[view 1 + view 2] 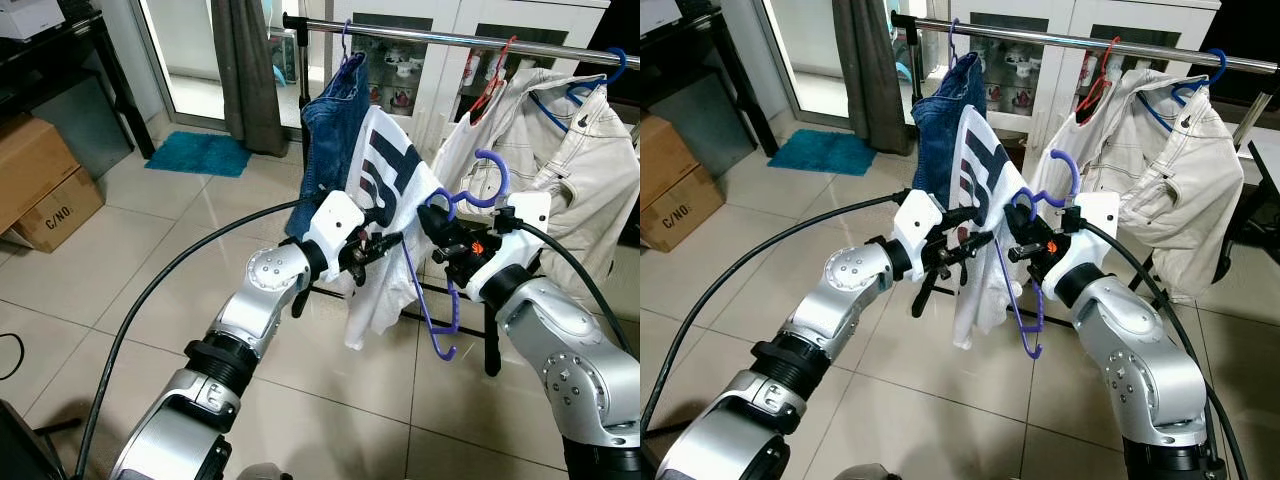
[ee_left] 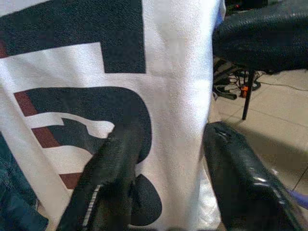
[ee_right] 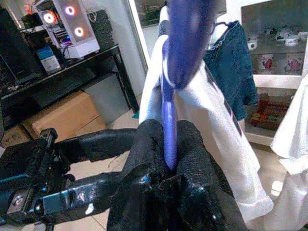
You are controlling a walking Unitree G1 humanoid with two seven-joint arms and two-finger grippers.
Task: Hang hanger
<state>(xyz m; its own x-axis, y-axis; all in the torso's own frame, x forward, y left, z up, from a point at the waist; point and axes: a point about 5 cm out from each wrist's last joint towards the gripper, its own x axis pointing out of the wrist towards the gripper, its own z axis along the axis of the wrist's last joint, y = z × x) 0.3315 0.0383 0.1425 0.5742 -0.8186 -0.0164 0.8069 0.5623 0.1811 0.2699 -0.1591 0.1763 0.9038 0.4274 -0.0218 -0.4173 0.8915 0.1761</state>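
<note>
Cables run along both silver arms, nearest the camera. Right gripper [image 1: 447, 243] is clenched on the purple hanger [image 1: 452, 290], its fingers [image 3: 192, 159] pinching the shaft just below the hook. Left gripper [image 1: 378, 247] is released; its fingers [image 2: 113, 168] are spread in front of the white T-shirt [image 1: 385, 215], and contact with the fabric cannot be confirmed.

Purple hanger: plastic, held in the air between the two grippers, below the clothes rail [image 1: 450, 38] and in front of it. Its hook points upward, not on the rail. The white T-shirt, with a dark blue and red print, drapes over the hanger's left side; its right arm is bare.

Behind it, blue jeans [image 1: 335, 120] hang from the rail on the left. A cream jacket [image 1: 560, 160] hangs on a blue hanger [image 1: 590, 85] on the right, with a red hanger [image 1: 490, 85] beside it.

Further off on the tiled floor: cardboard boxes [image 1: 40, 185], a teal mat [image 1: 200, 153] and a grey curtain [image 1: 248, 70].
</note>
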